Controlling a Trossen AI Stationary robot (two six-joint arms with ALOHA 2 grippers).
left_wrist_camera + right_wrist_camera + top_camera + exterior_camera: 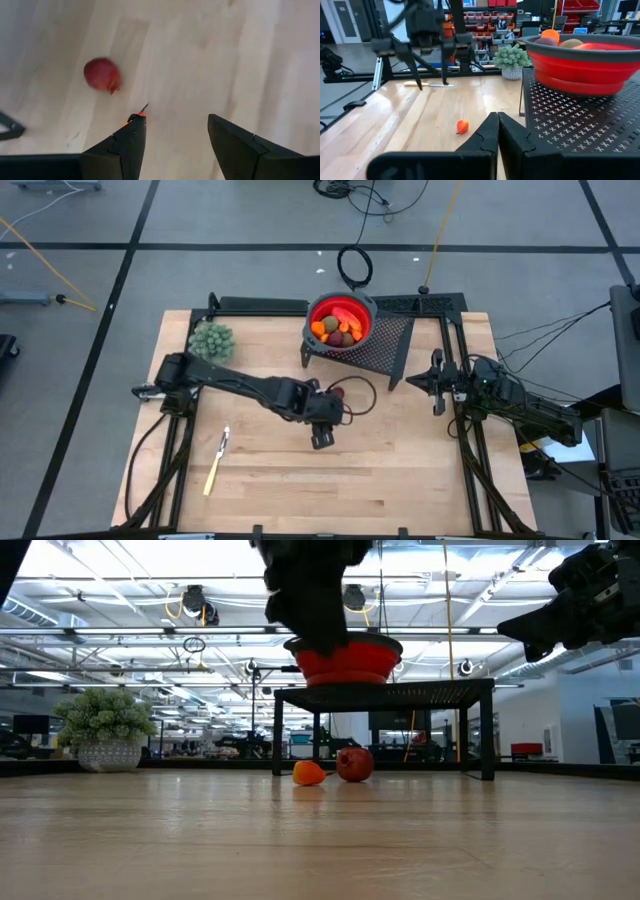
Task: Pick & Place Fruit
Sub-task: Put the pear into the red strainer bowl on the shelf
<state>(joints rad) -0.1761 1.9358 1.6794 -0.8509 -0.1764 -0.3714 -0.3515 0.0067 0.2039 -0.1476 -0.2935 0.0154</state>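
A dark red ball [101, 74] and a small orange fruit [309, 773] lie on the wooden table [400, 470], in front of the black mesh stand [385, 345]. My left gripper [175, 142] hangs open above the table, pointing steeply down. One fingertip [134, 125] covers most of the orange fruit, and the red ball [338, 392] lies a little beyond. From the right wrist view, the left gripper [431, 82] touches nothing. The red bowl [341, 320] on the stand holds several fruits. My right gripper [497, 125] is shut, level, beside the stand.
A bushy green clump [211, 340] in a pot stands at the table's far left. A yellow-handled knife [215, 465] lies near the front left. Black frame rails [465, 430] run along the table's sides. Bare wood lies toward the near edge.
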